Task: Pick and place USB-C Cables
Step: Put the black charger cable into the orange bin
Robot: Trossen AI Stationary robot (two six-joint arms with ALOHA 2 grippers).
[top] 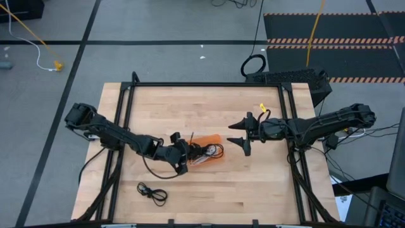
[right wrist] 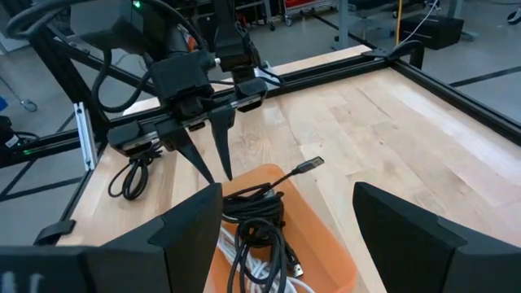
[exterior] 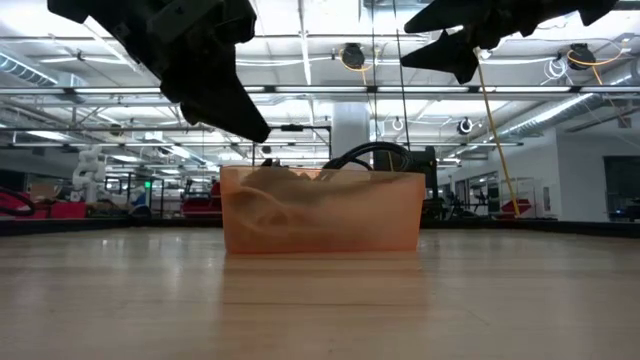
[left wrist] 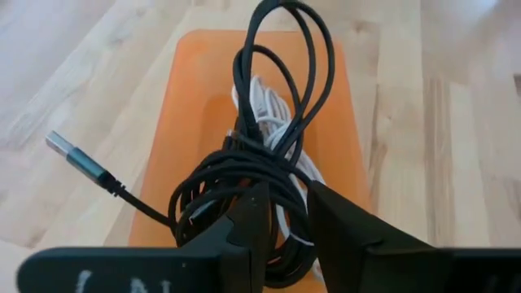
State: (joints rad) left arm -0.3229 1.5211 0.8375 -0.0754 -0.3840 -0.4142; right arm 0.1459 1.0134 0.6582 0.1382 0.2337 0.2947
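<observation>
The orange tray (top: 215, 138) (exterior: 320, 210) sits mid-table and holds a tangled pile of USB-C cables (left wrist: 252, 171) (right wrist: 256, 220), black ones over a white one (left wrist: 269, 106). One metal plug (left wrist: 69, 155) sticks out past the tray's rim. Another black cable (top: 152, 192) (right wrist: 130, 175) lies coiled on the wood near the table's near-left corner. My left gripper (top: 182, 164) (left wrist: 286, 203) (right wrist: 221, 179) hangs above the tray's left end, fingers pointing down, a narrow gap between them, holding nothing. My right gripper (top: 239, 134) (exterior: 440, 50) is wide open, raised just right of the tray.
Black frame rails (top: 202, 84) run along the table's far edge and both sides. A small yellow tag (top: 262, 107) hangs on the right arm's cable, just behind the gripper. A large black cable loop (top: 253, 65) rests on the floor beyond the far edge. Bare wood spreads near and far of the tray.
</observation>
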